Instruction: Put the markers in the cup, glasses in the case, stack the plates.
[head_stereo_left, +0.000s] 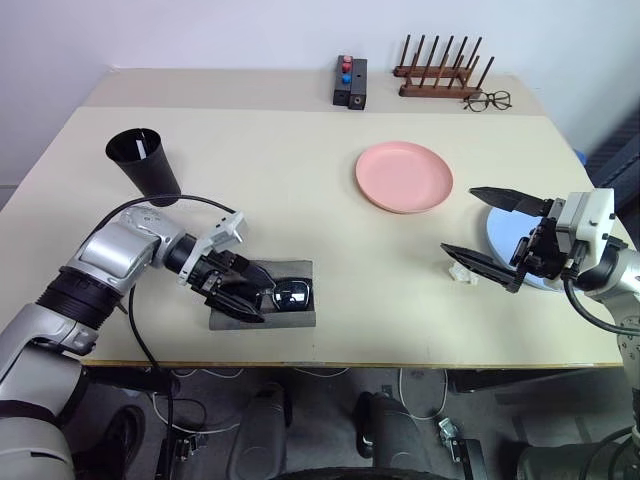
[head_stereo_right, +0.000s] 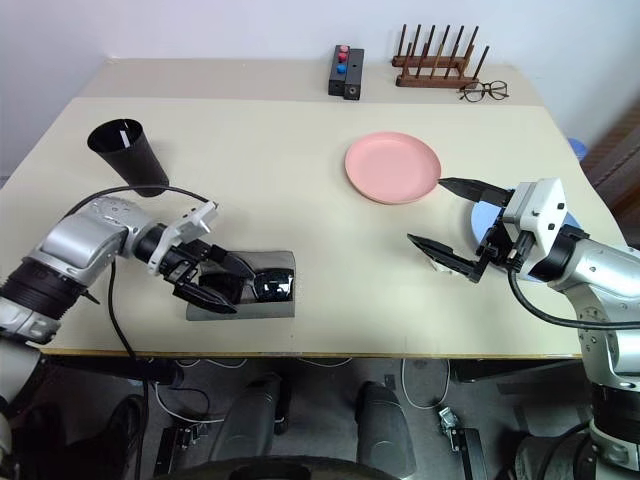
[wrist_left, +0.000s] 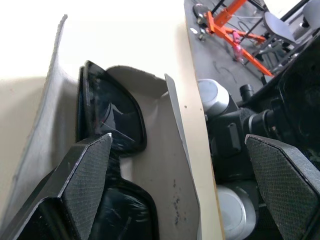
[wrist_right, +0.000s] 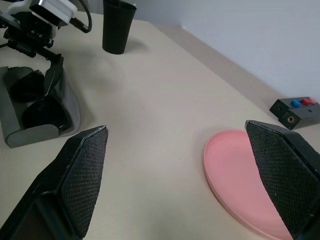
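Glasses (head_stereo_left: 290, 294): lying in open case (head_stereo_left: 265, 318), near table (head_stereo_left: 300, 200) edge; left tool (head_stereo_left: 243, 288) released over them. Cup (head_stereo_left: 145, 163): a marker inside. Pink plate (head_stereo_left: 403, 176), blue plate (head_stereo_right: 482, 222): unstacked. Right tool (head_stereo_left: 490, 232): spread, empty.

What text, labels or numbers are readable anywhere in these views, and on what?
None readable.
Small black box with red and blue buttons: no marking can be made out.
Black tapered plastic cup: plain.
Salmon pink round plate: plain.
Grey soft fold-over case with the black-framed sunglasses in it: no label visible.
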